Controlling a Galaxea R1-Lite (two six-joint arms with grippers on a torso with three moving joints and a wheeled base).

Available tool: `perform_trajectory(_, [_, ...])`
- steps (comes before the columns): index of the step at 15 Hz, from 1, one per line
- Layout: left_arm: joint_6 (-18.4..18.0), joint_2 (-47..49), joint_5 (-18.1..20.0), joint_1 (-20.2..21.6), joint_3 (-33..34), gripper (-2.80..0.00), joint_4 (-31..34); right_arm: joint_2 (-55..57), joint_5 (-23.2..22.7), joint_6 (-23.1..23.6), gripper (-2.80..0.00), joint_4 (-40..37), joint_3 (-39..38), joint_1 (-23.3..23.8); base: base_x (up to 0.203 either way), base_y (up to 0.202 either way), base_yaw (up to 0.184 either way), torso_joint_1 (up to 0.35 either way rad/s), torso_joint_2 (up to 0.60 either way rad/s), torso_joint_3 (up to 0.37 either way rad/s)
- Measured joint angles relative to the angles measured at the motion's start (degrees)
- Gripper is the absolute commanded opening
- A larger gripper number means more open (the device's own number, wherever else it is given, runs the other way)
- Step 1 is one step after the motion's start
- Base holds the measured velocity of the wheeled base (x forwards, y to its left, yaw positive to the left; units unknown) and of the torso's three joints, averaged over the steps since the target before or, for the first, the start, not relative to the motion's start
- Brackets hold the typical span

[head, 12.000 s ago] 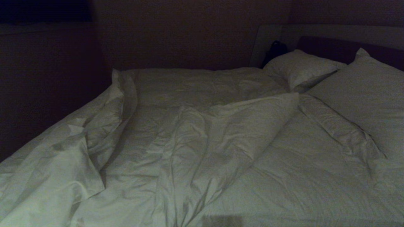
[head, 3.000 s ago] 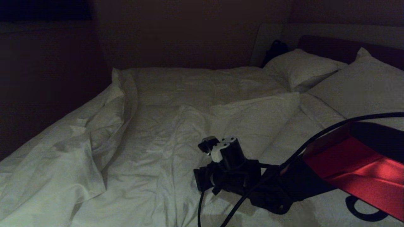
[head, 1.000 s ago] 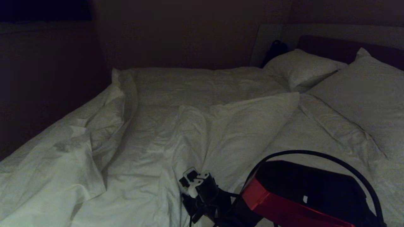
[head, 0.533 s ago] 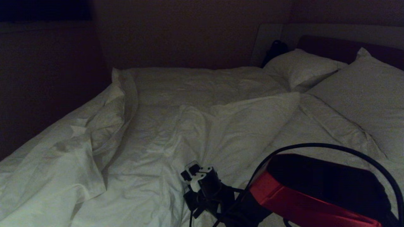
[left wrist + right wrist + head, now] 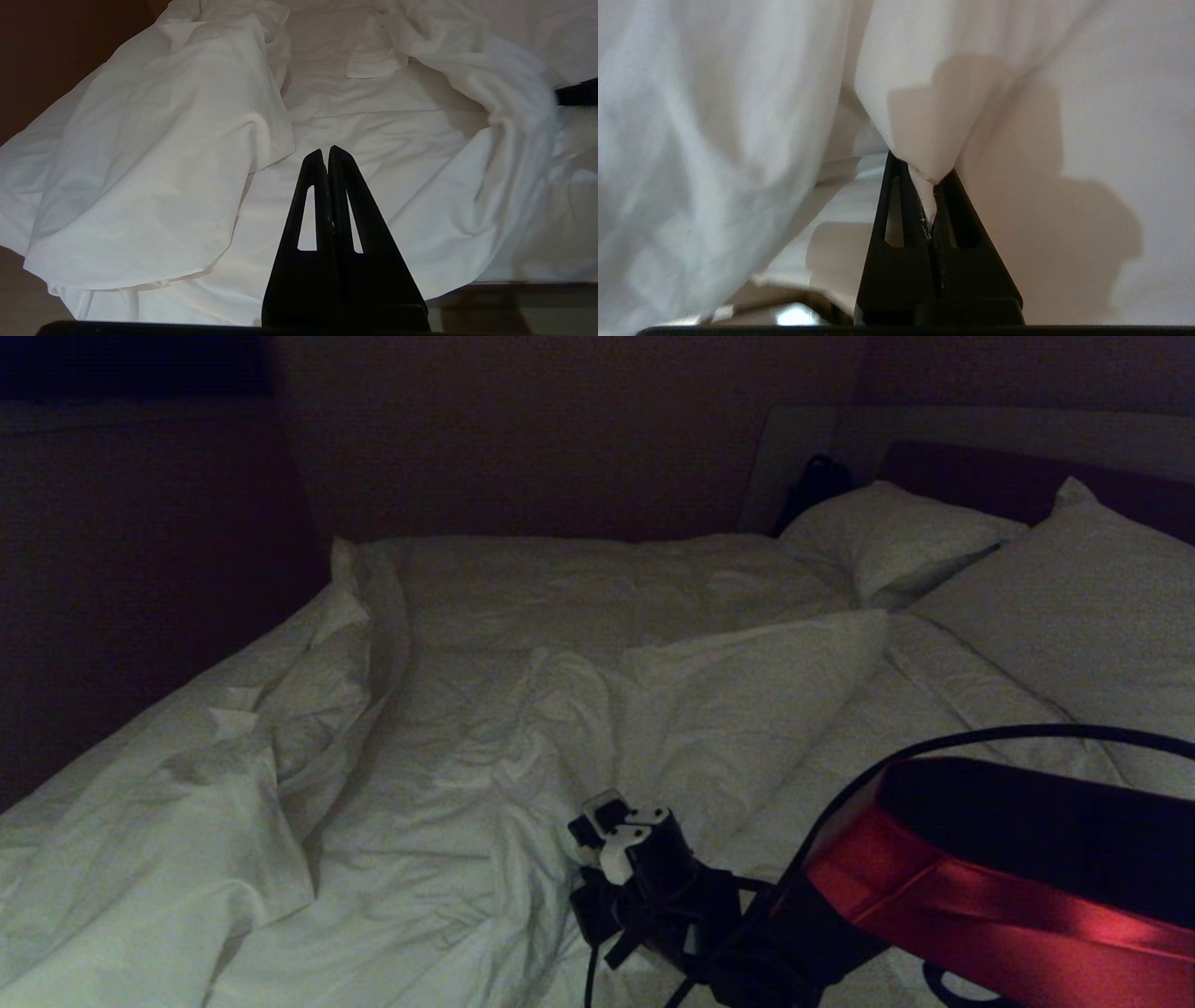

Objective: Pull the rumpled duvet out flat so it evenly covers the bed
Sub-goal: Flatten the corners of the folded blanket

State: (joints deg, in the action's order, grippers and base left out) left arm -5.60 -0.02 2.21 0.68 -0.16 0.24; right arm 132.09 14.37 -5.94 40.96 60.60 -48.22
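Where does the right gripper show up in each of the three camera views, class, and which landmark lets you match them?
Head view: the right gripper sits low and centre-right, on the duvet.
Left wrist view: it cannot be made out; only a dark sliver shows at the edge, beyond the shut left gripper.
Right wrist view: low in the middle, the right gripper is shut on a pinched peak of duvet.
Shared landmark: the raised duvet fold.

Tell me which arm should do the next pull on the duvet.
Right. The right claw is shut on a pinched fold of the duvet near the bed's near edge, so it can probably draw the fold flat. The left claw is shut on nothing, off the cloth.
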Motion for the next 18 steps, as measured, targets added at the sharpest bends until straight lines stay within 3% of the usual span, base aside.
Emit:
perform_trajectory(5, [0.0, 0.0, 0.0, 0.0, 0.0, -2.8, 0.0, -4.5, 0.2, -2.5, -2.8, 0.5, -9.3, 0.8, 0.0, 0.0, 0.0, 0.0, 0.0, 0.0])
perform_trajectory(10, [0.0, 0.0, 0.0, 0.0, 0.0, -2.8, 0.0, -4.1, 0.2, -1.9, -2.8, 3.6, -12.9, -0.1, 0.0, 0.0, 0.0, 0.0, 0.0, 0.0])
perform_trajectory(11, [0.0, 0.0, 0.0, 0.0, 0.0, -2.8, 0.0, -3.7, 0.2, -1.9, 0.0, 4.0, -13.1, -0.5, 0.0, 0.0, 0.0, 0.0, 0.0, 0.0])
perform_trajectory(18, [0.0, 0.0, 0.0, 0.0, 0.0, -2.8, 0.0, -2.0, 0.3, -1.9, 0.0, 6.9, -13.2, -2.5, 0.0, 0.0, 0.0, 0.0, 0.0, 0.0])
